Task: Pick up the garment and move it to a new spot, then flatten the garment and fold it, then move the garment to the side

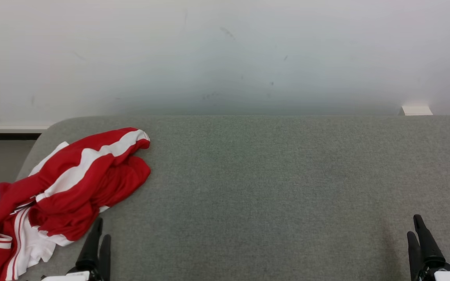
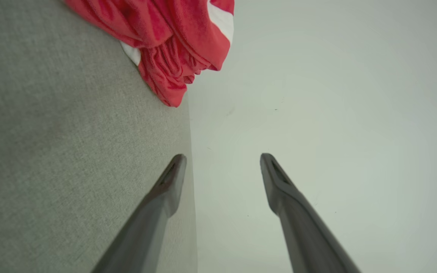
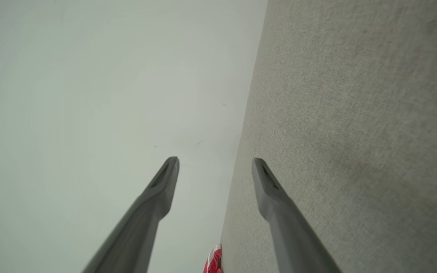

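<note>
A crumpled red garment with white stripes [image 1: 65, 187] lies bunched at the left end of the grey fabric surface [image 1: 272, 195], part of it hanging over the left edge. Its far end shows at the top of the left wrist view as the garment [image 2: 173, 41], and a small red scrap of the garment [image 3: 213, 261] peeks in at the bottom of the right wrist view. My left gripper [image 1: 100, 231] rests just right of the heap's near end, open and holding nothing [image 2: 222, 159]. My right gripper [image 1: 416, 226] sits at the lower right, open and holding nothing [image 3: 214, 163].
A pale wall [image 1: 225, 54] rises behind the grey surface. A small white box [image 1: 416, 110] sits at the back right edge. At the far left, the floor and a white skirting [image 1: 10, 127] show beyond the surface's rounded corner.
</note>
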Available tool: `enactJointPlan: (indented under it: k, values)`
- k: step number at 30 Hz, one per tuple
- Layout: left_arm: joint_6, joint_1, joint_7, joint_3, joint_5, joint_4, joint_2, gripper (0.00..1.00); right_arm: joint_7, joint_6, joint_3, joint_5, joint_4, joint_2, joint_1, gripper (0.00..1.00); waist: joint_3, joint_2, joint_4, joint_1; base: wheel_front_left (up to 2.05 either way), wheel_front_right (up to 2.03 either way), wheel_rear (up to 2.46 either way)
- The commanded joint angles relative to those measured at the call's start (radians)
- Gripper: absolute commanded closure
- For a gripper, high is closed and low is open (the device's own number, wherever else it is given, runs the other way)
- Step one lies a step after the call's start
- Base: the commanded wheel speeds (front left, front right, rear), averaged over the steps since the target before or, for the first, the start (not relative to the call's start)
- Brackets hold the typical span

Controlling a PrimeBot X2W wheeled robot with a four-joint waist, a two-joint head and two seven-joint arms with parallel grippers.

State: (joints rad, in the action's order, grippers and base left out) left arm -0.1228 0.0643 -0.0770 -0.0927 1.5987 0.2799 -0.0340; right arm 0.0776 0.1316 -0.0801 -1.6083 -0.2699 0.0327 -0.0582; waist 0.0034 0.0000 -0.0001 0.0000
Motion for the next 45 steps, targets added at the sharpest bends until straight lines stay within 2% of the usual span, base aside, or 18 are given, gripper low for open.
enactJointPlan:
  k: [1, 6, 9, 12, 29, 36, 45]
  values:
    - [-0.002, 0.021, 0.016, 0.001, -0.019, -0.025, -0.006, 0.00, -0.016, 0.000, 0.010, 0.020, 0.028, 0.009, -0.017, 0.00, 0.000, 0.0000, 0.000, 0.0000, 0.00, 0.00, 0.00]
    - [-0.002, 0.024, 0.035, 0.001, -0.058, -0.040, -0.007, 0.00, -0.035, 0.000, 0.025, 0.048, 0.049, 0.011, -0.019, 0.00, 0.000, 0.0000, -0.002, 0.0000, 0.00, 0.00, 0.00]
    - [-0.003, 0.024, 0.057, 0.004, -0.136, -0.057, -0.008, 0.00, -0.057, 0.000, 0.041, 0.102, 0.077, 0.016, -0.018, 0.00, 0.000, 0.0000, -0.003, 0.0000, 0.00, 0.00, 0.00]
    - [-0.003, 0.025, 0.062, 0.006, -0.154, -0.061, -0.008, 0.00, -0.062, 0.000, 0.046, 0.116, 0.082, 0.019, -0.018, 0.00, 0.000, 0.0000, -0.003, 0.0000, 0.00, 0.00, 0.00]
    - [-0.005, 0.011, 0.132, 0.029, -0.540, -0.128, -0.011, 0.00, -0.132, -0.001, 0.114, 0.416, 0.143, 0.041, -0.015, 0.00, 0.001, 0.0000, -0.006, 0.0000, 0.00, 0.00, 0.00]
    - [0.006, 0.011, 0.152, 0.034, -0.657, -0.128, -0.012, 0.00, -0.153, -0.001, 0.137, 0.530, 0.147, 0.060, -0.013, 0.00, -0.001, 0.0000, -0.009, 0.0000, 0.00, 0.00, 0.00]
    - [0.022, 0.005, 0.181, 0.064, -0.841, -0.127, -0.013, 0.00, -0.181, -0.001, 0.125, 0.796, 0.139, 0.055, -0.007, 0.00, -0.004, 0.0000, -0.010, 0.0000, 0.00, 0.00, 0.00]
